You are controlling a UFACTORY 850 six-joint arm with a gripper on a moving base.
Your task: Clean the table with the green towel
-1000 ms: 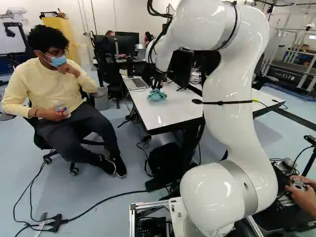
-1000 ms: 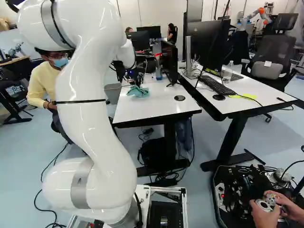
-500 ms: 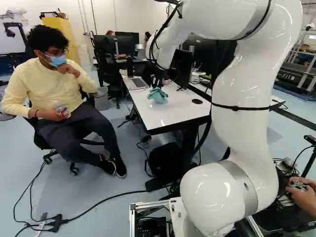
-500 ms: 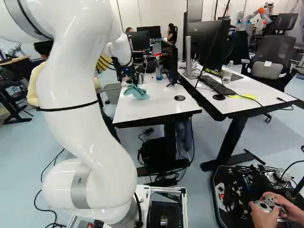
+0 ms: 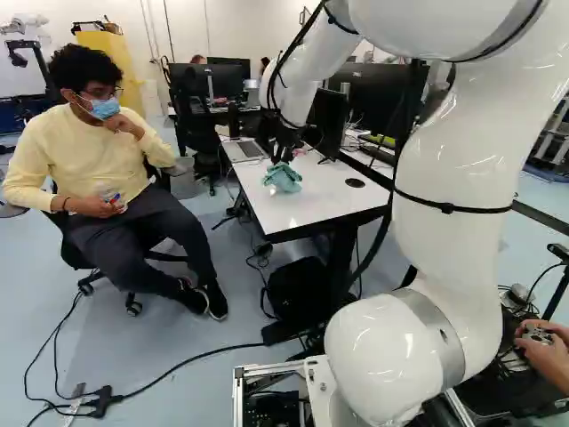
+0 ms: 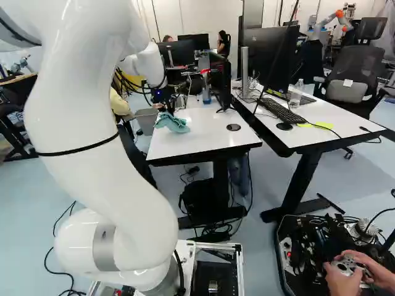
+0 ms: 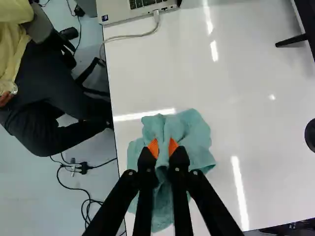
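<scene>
In the left base view my gripper [image 5: 284, 157] points down at the green towel [image 5: 283, 179], which lies crumpled on the white table [image 5: 311, 206] near its left edge. The wrist view has the gripper [image 7: 163, 148] with its two orange pads pinching a raised fold of the towel [image 7: 195, 133] from both sides. The cloth spreads around and beneath the fingers, hiding the tabletop there. The right base view gives the same towel [image 6: 173, 123] at the table's left side.
A laptop [image 5: 244, 149] with a cable stands beyond the towel, and a monitor [image 5: 328, 121] at the table's right side. A seated person [image 5: 107, 169] is close to the table's left edge. A second desk [image 6: 321, 117] holds a keyboard and a monitor. Another robot [image 6: 327, 23] stands far back.
The arm has drawn back and shifted toward the table's left edge, its upper links swinging. Pinched in the gripper, the towel has slid a little the same way. The base has not moved.
</scene>
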